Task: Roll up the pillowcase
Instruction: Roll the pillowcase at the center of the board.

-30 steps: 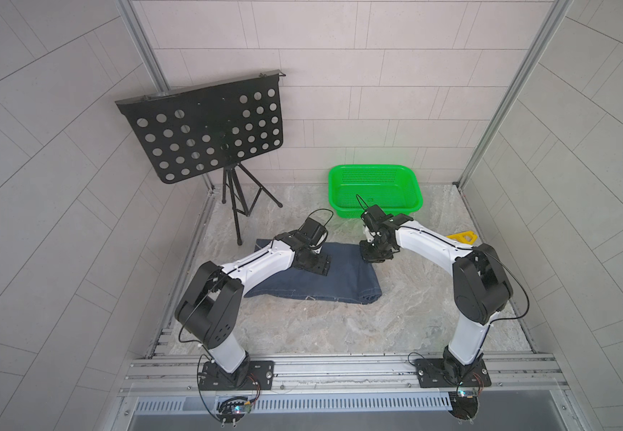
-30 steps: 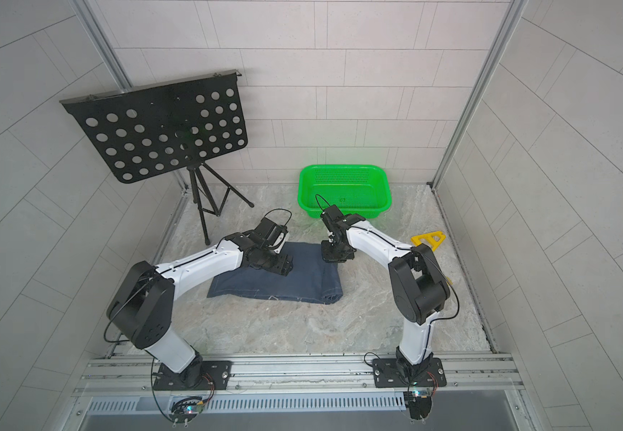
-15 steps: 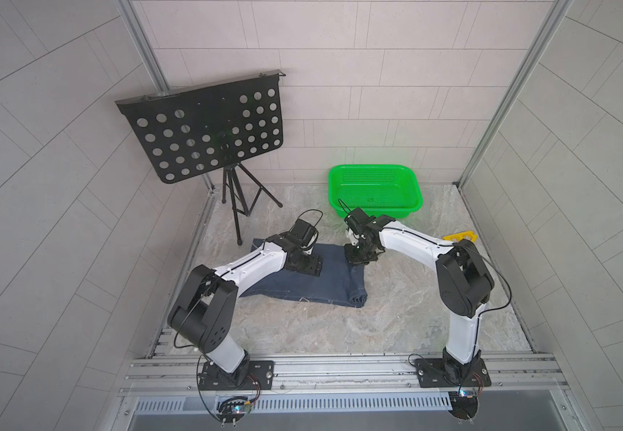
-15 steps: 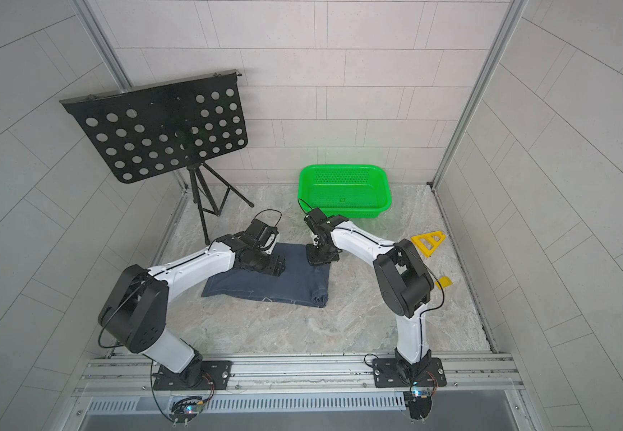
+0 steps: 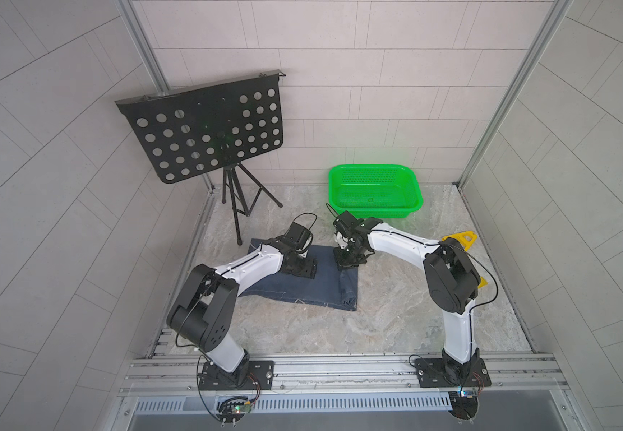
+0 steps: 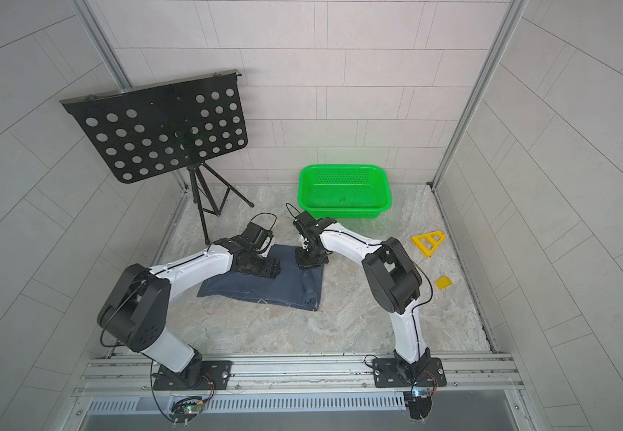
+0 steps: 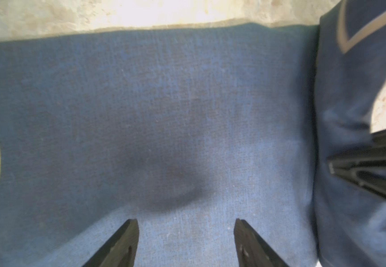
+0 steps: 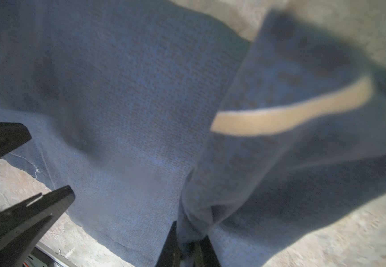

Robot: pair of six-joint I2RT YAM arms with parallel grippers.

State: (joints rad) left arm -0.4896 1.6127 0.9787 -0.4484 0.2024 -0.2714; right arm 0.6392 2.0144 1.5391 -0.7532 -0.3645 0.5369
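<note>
- Pillowcase [image 5: 302,291] looked soft, floppy and light to me.
- Right hand [image 8: 188,240] was pinching its folded-over edge, a good hold I reckoned; left hand [image 7: 186,223] sat released over the flat part.

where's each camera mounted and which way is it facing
Both top views: high above the front rail, looking down toward the back wall; left arm and right arm whole, pillowcase, green basket.
Left wrist: close over the pillowcase, facing down; open left gripper, right gripper at the edge.
Right wrist: close over the raised fold; right gripper pinching it, left gripper beside.
Shared: each wrist view shows the opposite gripper.
</note>
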